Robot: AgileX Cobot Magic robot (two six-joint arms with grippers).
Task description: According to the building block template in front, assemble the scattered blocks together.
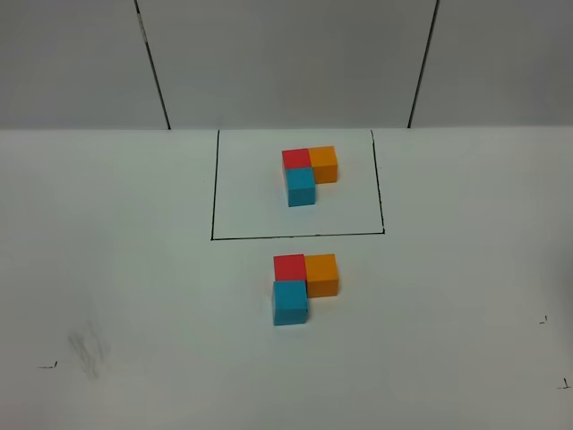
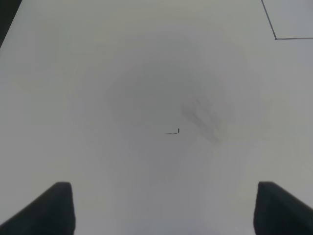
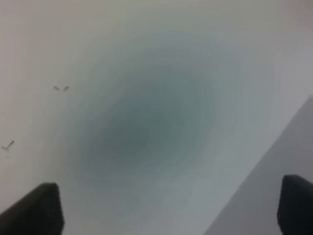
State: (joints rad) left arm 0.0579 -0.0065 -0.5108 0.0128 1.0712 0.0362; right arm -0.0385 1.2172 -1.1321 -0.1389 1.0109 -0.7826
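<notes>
The building block template (image 1: 309, 172) is an L of red, orange and blue cubes inside a thin black rectangle (image 1: 213, 197) at the back middle of the table. In front of the frame, the scattered blocks stand pressed together in the same L: red (image 1: 289, 266), orange (image 1: 322, 274), light blue (image 1: 290, 303). Neither arm shows in the exterior high view. My left gripper (image 2: 166, 210) is open over bare table, with nothing between its dark fingertips (image 2: 54, 208). In the right wrist view my right gripper (image 3: 166, 208) is also open and empty, fingertips (image 3: 36, 208) wide apart.
A grey smudge (image 1: 89, 349) and small black tick marks (image 1: 49, 365) lie at the table's front left, with more ticks (image 1: 543, 320) at the right. The left wrist view catches a corner of the frame (image 2: 276, 38). The right wrist view shows a table edge (image 3: 264, 171).
</notes>
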